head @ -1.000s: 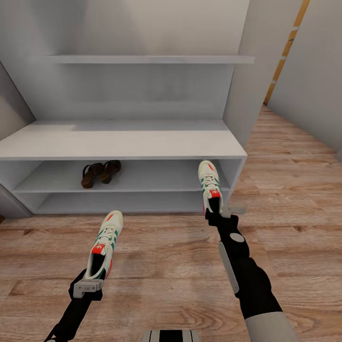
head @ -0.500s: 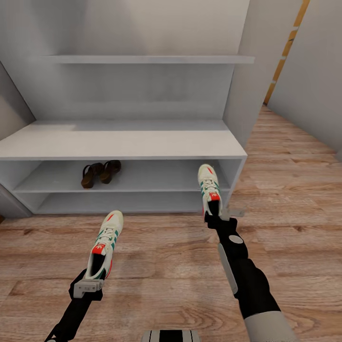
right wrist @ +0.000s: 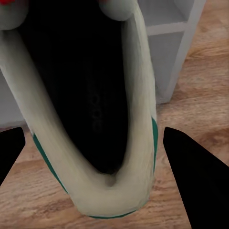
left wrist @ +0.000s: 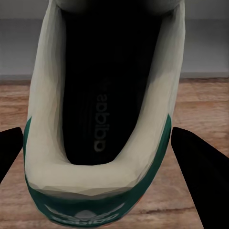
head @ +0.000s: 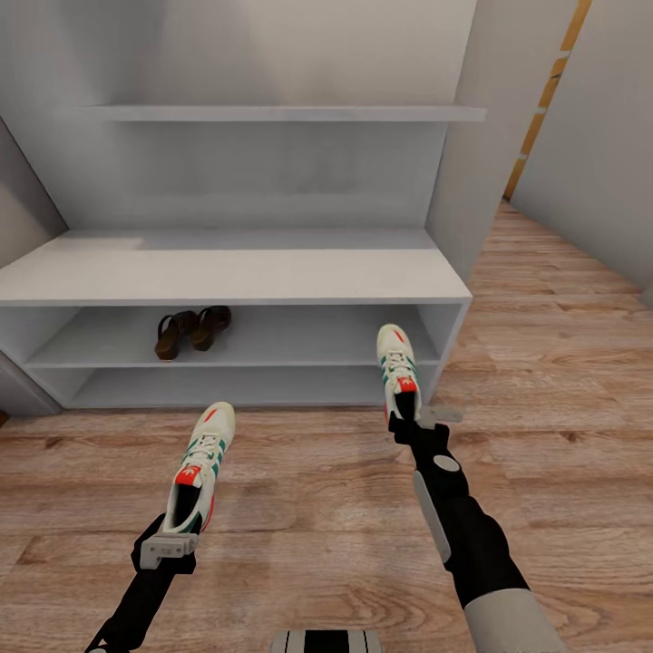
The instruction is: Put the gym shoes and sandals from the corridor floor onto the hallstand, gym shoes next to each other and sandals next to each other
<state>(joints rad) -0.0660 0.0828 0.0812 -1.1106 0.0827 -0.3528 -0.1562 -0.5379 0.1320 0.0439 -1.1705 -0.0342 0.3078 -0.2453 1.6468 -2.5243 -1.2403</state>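
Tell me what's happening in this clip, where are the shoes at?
Each hand holds one gym shoe by its heel. The right hand has its gym shoe toe-first at the right end of the hallstand, by the shoe tiers. The left hand holds the other gym shoe out over the corridor floor, short of the rack. Both sandals already sit side by side on the upper tier.

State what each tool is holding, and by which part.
Each grips a white green-striped lace-up sneaker at its heel: left tool, right tool.
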